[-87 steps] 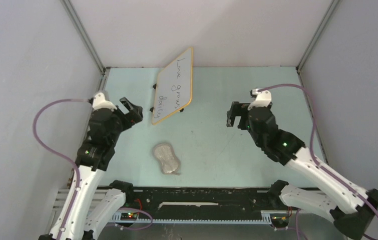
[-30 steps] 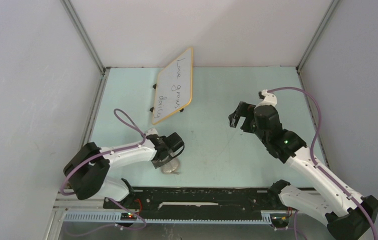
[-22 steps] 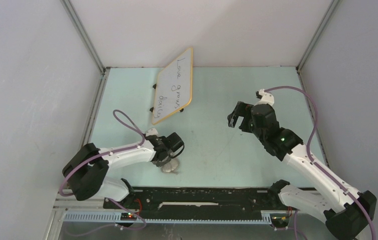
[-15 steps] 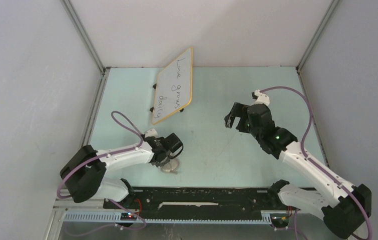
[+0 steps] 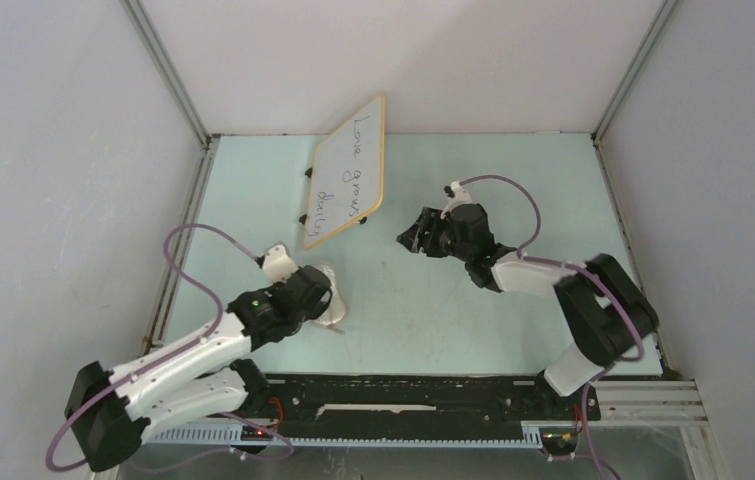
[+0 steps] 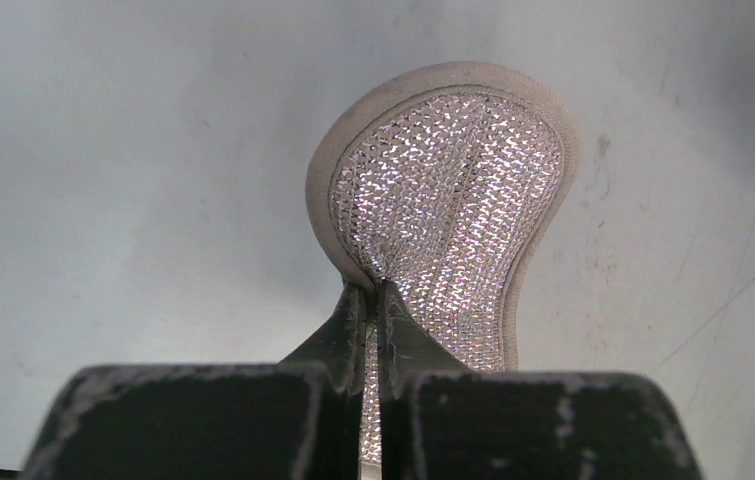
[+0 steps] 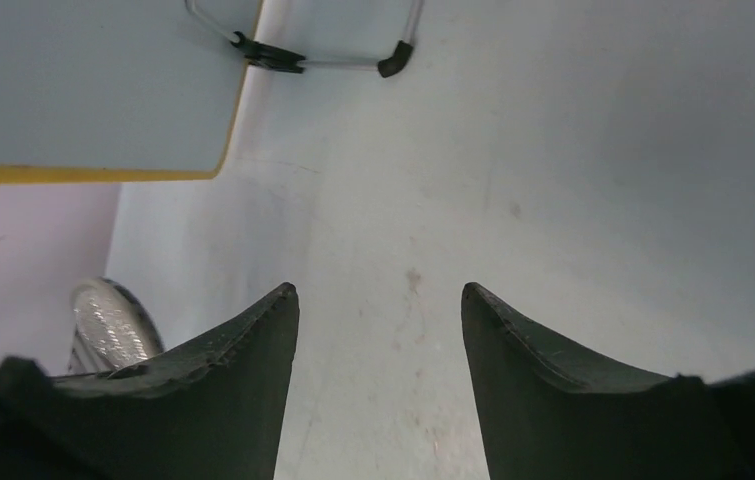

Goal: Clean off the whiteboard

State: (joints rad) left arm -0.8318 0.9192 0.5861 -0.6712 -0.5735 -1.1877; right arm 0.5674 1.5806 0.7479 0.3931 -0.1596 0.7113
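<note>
The whiteboard (image 5: 346,172) stands tilted at the back left of the table, tan-framed, with dark handwriting on it. Its edge and black feet show at the top left of the right wrist view (image 7: 93,90). My left gripper (image 5: 319,298) is shut on the rim of the grey oval cloth pad (image 5: 335,310), and the pad's shiny mesh face (image 6: 453,190) stands up beyond the pinched fingertips (image 6: 373,300). My right gripper (image 5: 413,233) hovers open just right of the whiteboard's near end, with only bare table between its fingers (image 7: 378,295).
Grey walls enclose the pale green table (image 5: 513,180) on three sides. A black rail (image 5: 403,395) runs along the near edge by the arm bases. The pad (image 7: 108,325) also shows low on the left in the right wrist view.
My left gripper shut on the pad and has drawn it up and slightly back-left off the table. The right gripper swung left toward the whiteboard, its jaws narrowing somewhat.
</note>
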